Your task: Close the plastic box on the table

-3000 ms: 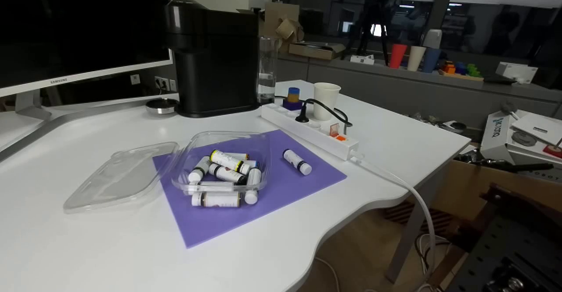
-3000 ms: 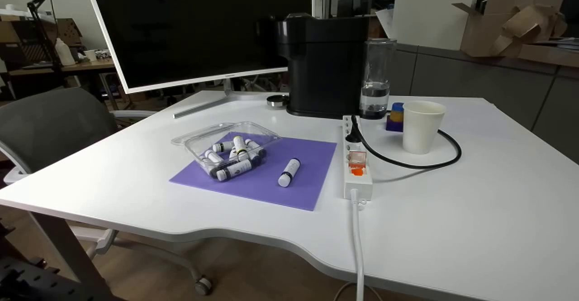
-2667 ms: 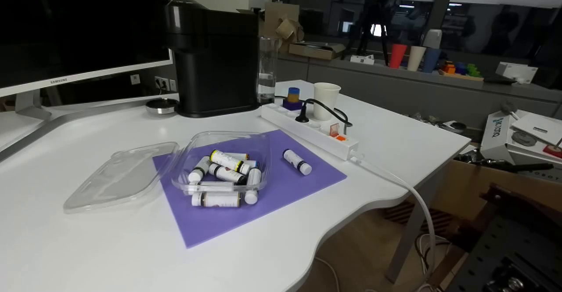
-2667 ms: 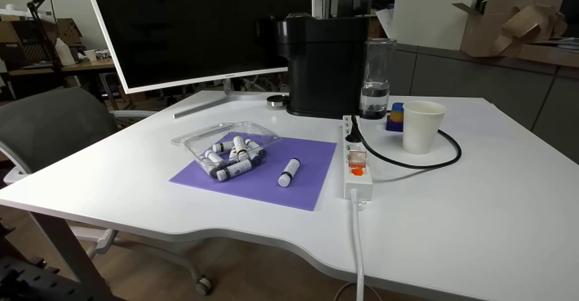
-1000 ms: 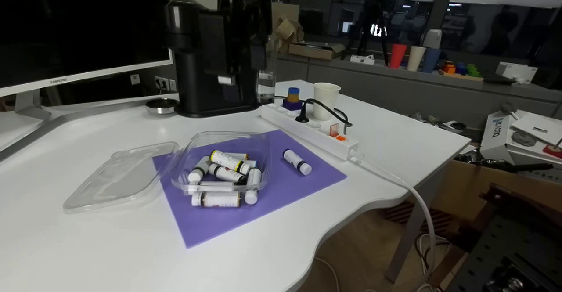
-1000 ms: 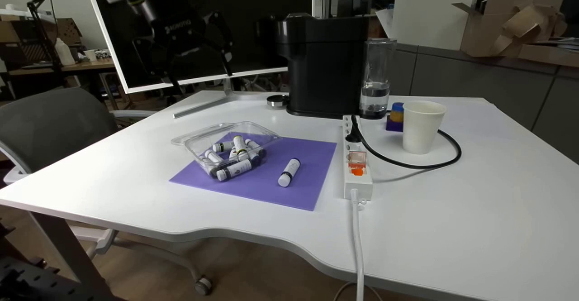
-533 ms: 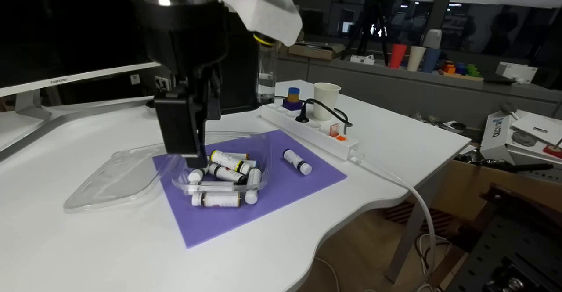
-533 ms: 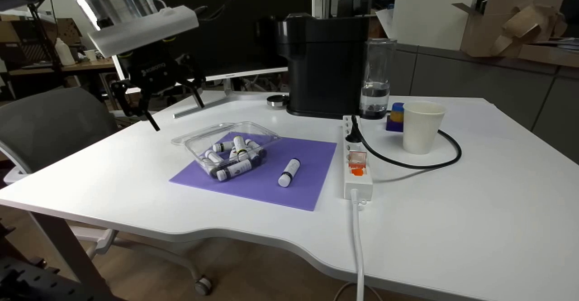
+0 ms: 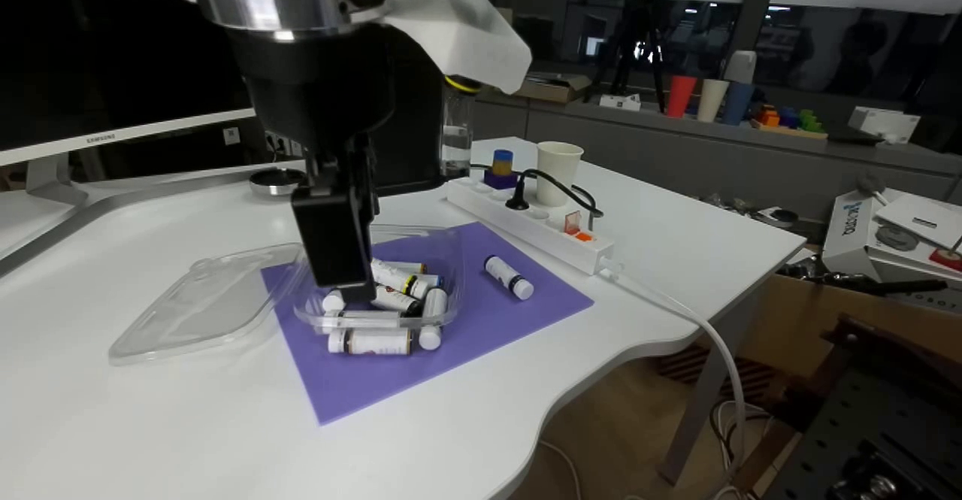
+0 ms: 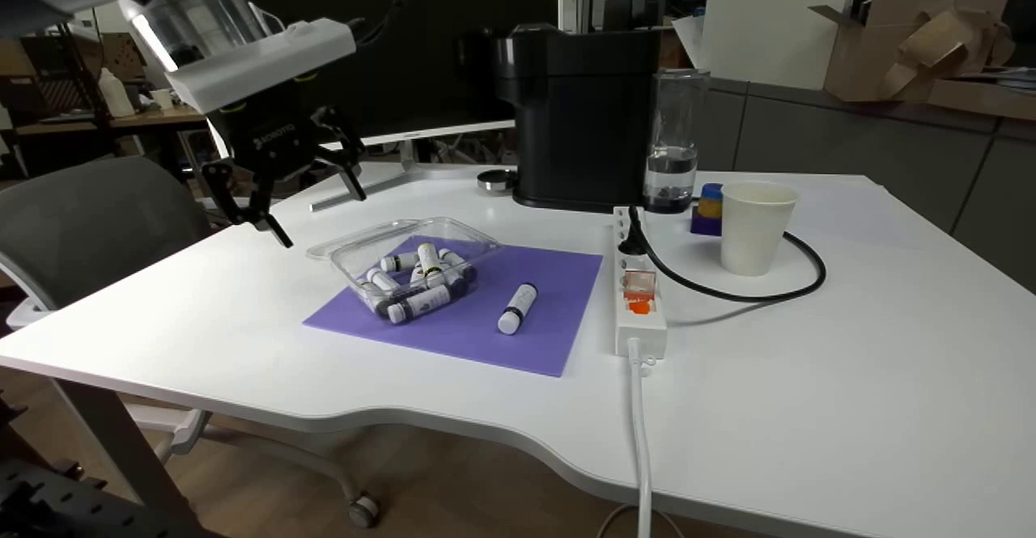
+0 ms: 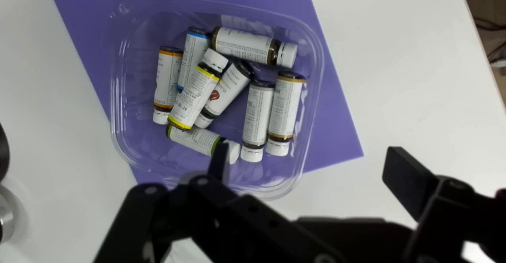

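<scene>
The box (image 11: 138, 132) stands open, mostly on the mat (image 9: 481, 327) on the table (image 9: 421, 440), bottles (image 11: 259, 114) heaped inside and its lid (image 9: 210, 308) laid back beside it. The gripper (image 10: 321, 218) hangs on the lid side, jaws wide apart with nothing between them, so the step is probably reaching for the lid: go low to its far edge, slip one jaw under and pinch lightly, as thin plastic should flex. Then swing it over slowly, lest the box skid or the bottles prop it up.
</scene>
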### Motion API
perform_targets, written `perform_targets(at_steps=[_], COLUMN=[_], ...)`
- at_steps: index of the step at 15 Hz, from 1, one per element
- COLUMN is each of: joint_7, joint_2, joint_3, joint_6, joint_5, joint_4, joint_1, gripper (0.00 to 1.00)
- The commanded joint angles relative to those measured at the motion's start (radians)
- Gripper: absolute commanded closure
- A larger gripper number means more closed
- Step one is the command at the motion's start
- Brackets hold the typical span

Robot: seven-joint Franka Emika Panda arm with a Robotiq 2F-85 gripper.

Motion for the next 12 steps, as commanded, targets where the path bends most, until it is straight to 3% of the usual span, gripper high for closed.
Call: perform_targets(at_steps=[1, 5, 12], joint_7=[0.082, 0.234, 0.628], joint_2=[0.058, 0.133, 0.306], joint_3=[-0.012, -0.017, -0.026], joint_6=[-0.007, 0.013, 0.009], joint_5=[-0.197, -0.446, -0.854], joint_4=[0.039, 0.097, 0.275], joint_1=[0.023, 0.056, 0.106], gripper=[0.0, 0.0, 0.0])
